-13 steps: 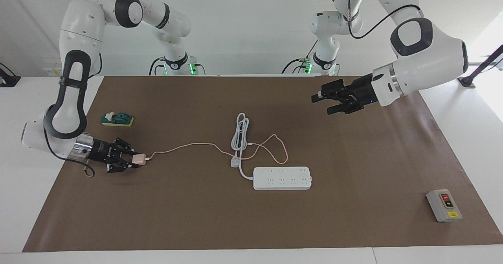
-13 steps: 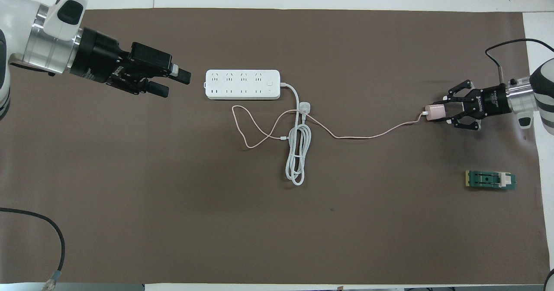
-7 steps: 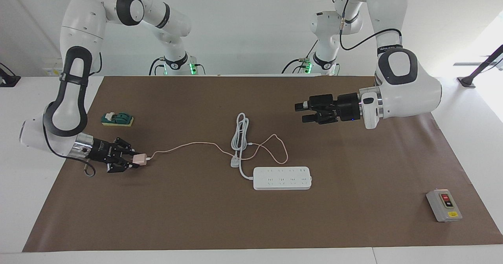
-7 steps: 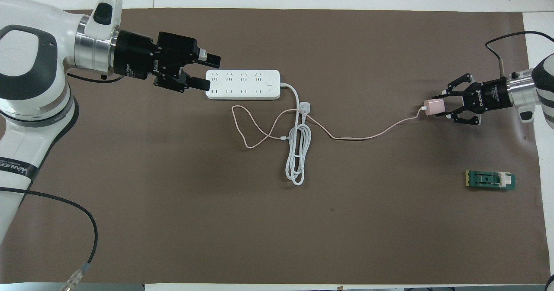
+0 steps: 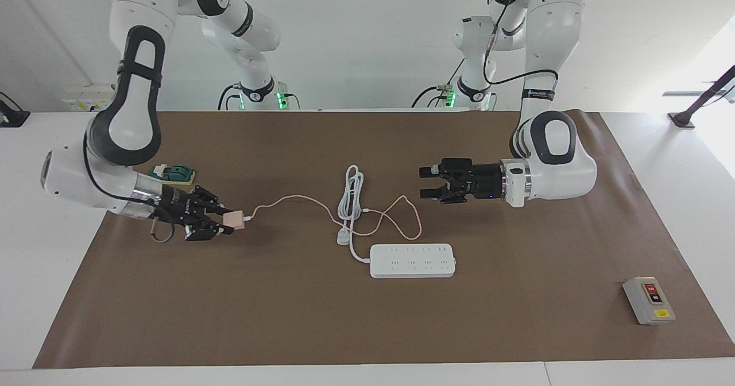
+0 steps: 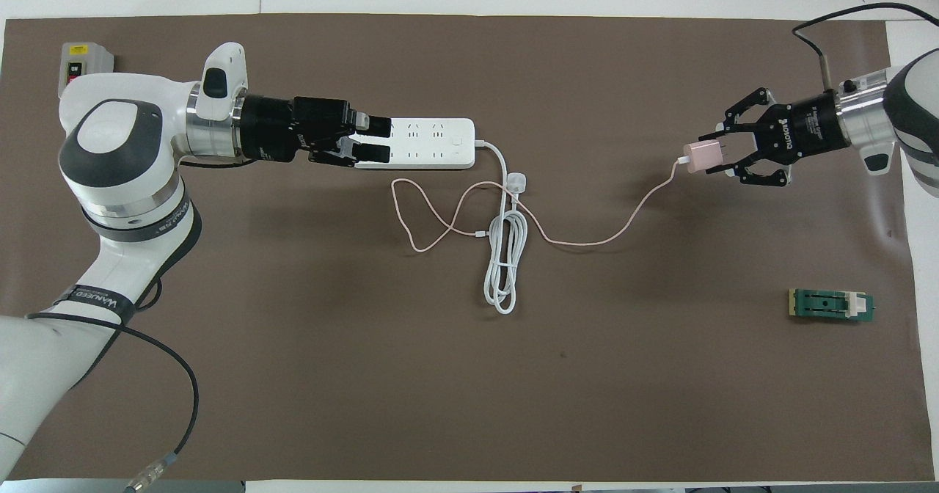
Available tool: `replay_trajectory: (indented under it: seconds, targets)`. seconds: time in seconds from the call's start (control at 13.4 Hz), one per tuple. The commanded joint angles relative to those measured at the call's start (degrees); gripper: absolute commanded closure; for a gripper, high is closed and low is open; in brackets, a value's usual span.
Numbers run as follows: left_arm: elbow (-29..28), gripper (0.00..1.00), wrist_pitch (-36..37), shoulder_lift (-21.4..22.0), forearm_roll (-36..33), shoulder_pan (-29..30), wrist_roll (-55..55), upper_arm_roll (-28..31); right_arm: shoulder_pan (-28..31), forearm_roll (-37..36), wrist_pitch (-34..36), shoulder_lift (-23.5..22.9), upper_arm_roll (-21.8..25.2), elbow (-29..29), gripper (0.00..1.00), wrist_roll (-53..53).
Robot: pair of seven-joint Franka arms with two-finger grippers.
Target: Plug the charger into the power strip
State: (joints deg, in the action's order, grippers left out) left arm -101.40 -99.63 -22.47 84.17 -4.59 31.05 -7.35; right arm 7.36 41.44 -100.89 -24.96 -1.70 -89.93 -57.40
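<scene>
Facing view puts the right gripper [image 5: 225, 224] clamped on the charger [image 5: 234, 220] at mid-left, up off the mat, while the power strip [image 5: 412, 260] lies lengthwise lower-center, with the left gripper [image 5: 425, 182] spread open above it.

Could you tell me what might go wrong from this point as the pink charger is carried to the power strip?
The thin pink cable loops across the coiled thick white cord; as the right gripper, shut on the small pale pink cube-shaped charger, travels on, it could snag and drag the white plug.

The open left gripper is raised near the long white power strip; a mistimed descent might nudge it.
</scene>
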Motion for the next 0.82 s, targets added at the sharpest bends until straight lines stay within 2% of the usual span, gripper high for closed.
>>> replay_trajectory:
  seconds: [0.0, 0.15, 0.45, 0.75]
  targets:
    - [-6.51, 0.00, -4.16, 2.08, 6.25, -1.29, 6.72, 0.67, -5.49, 2.40, -1.06, 0.27, 0.21, 2.99, 1.00, -6.64]
    - [-9.07, 0.00, -6.10, 2.78, 8.90, -2.17, 8.58, 0.67, -11.29, 2.85, -5.43, -0.08, 0.12, 4.23, 1.00, -11.40]
    - [-11.88, 0.00, -5.22, 2.87, 15.13, -2.26, 10.35, 0.58, -21.75, 2.76, -15.28, -0.44, 0.21, 4.06, 1.00, -19.47]
    - [-12.41, 0.00, -4.70, 2.61, 16.20, -2.44, 10.43, 0.58, -27.39, 5.13, -21.87, -2.10, 0.21, 4.67, 1.00, -25.91]
